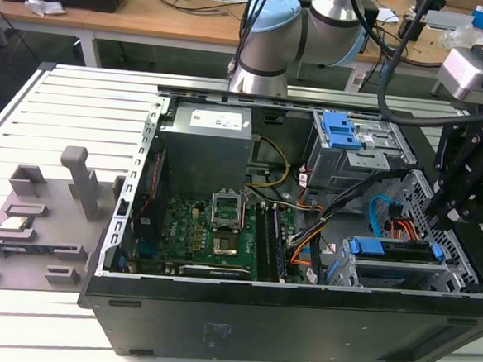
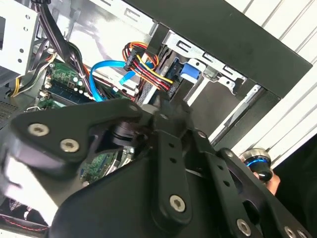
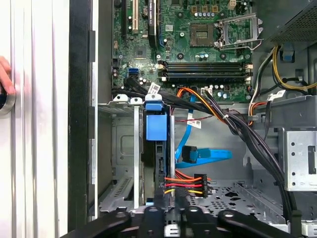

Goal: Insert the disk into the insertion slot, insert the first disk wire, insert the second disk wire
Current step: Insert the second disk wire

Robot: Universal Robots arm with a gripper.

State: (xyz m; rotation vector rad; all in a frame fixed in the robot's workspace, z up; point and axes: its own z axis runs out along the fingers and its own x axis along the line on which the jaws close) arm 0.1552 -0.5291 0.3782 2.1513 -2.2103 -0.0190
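The disk (image 1: 402, 252) in its blue carrier (image 3: 156, 126) sits inside the insertion slot (image 1: 347, 270), a low silver perforated cage in the case's front corner. The first disk wire (image 3: 185, 184), a red, orange and yellow bundle, runs to a black plug (image 2: 171, 88) at the disk's rear edge. My gripper (image 2: 163, 106) is above that plug, its fingers not yet closed on it. Seen in the exterior view, my gripper (image 1: 442, 213) hangs over the case's right end. The second disk wire (image 3: 203, 154), light blue, lies loose in a loop beside the disk.
A taller grey cage with blue latches (image 1: 344, 143) stands behind the slot. Thick black cables (image 3: 247, 134) cross above the wires. The motherboard (image 1: 213, 237) and power supply (image 1: 207, 145) fill the case's left. A person's hand (image 3: 4, 79) rests outside the case wall.
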